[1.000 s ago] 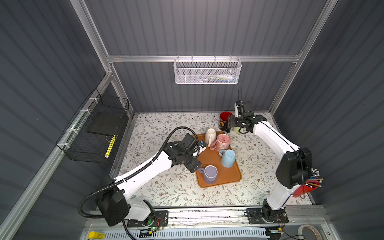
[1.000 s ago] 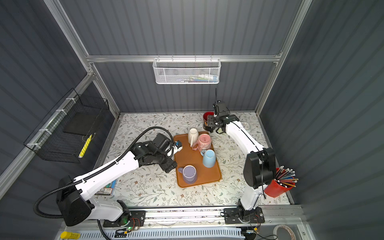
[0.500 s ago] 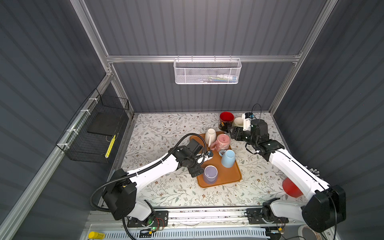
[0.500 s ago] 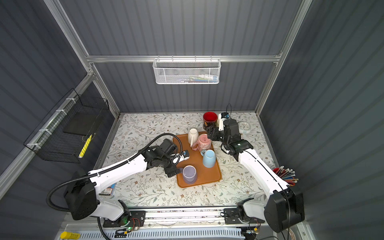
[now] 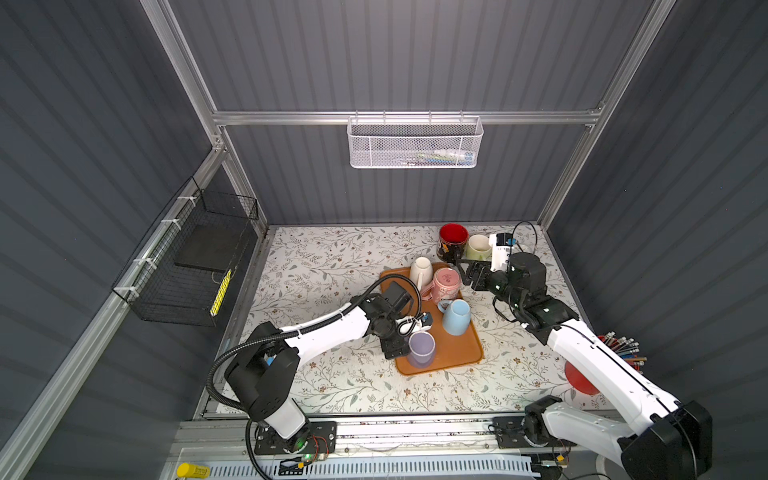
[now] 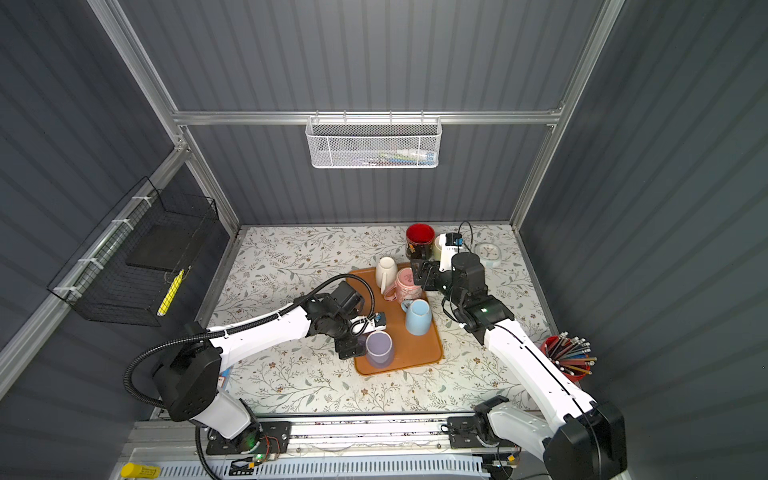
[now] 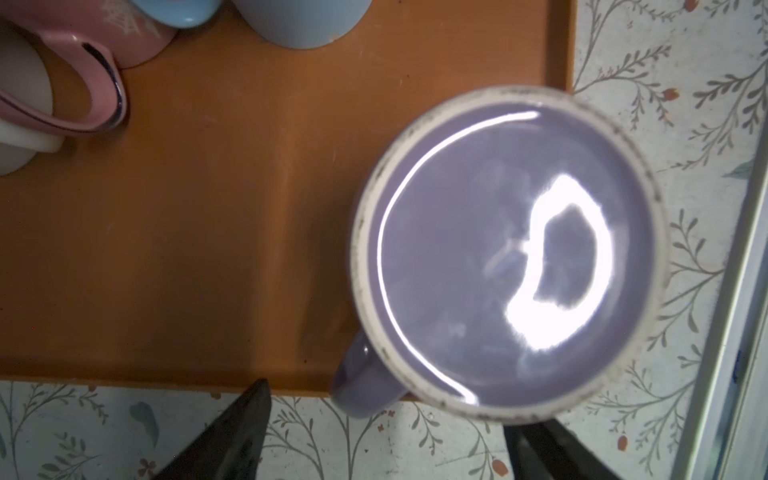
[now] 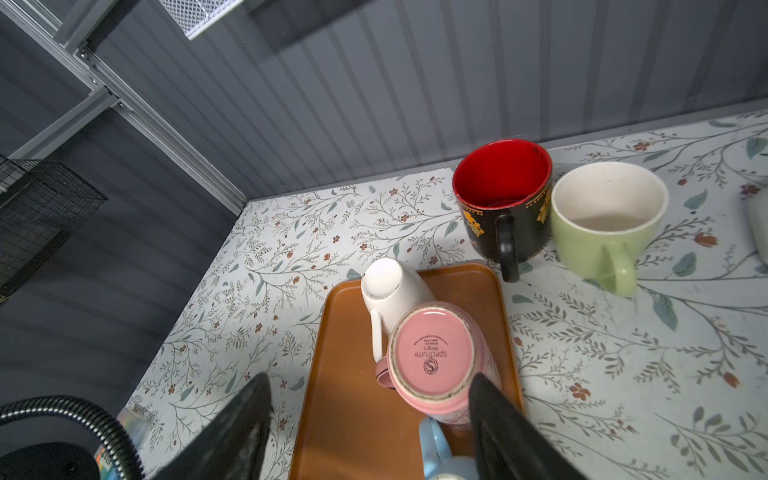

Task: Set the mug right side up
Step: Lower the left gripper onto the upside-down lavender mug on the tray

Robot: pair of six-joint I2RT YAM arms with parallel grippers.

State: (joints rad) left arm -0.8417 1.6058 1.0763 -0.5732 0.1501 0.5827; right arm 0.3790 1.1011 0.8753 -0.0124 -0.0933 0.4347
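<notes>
CHANGE: right claw (image 8: 370,382) has swung from the red mug (image 8: 503,195) to the pink mug (image 8: 434,357), base-up just ahead of its parted jaws | LEFT: left claw (image 7: 386,415) parted, purple mug (image 7: 507,249) base-up just beyond its tips | MEANING: likely grasp next, flip still pending

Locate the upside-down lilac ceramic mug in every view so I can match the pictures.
In a top view: upside-down lilac ceramic mug on the near-left corner of the orange plastic tray.
In a top view: same corner.
Left wrist: base up, large in the picture's right half.
Right wrist: not in it.
Shared landmark: that tray, visible in all four.
</notes>
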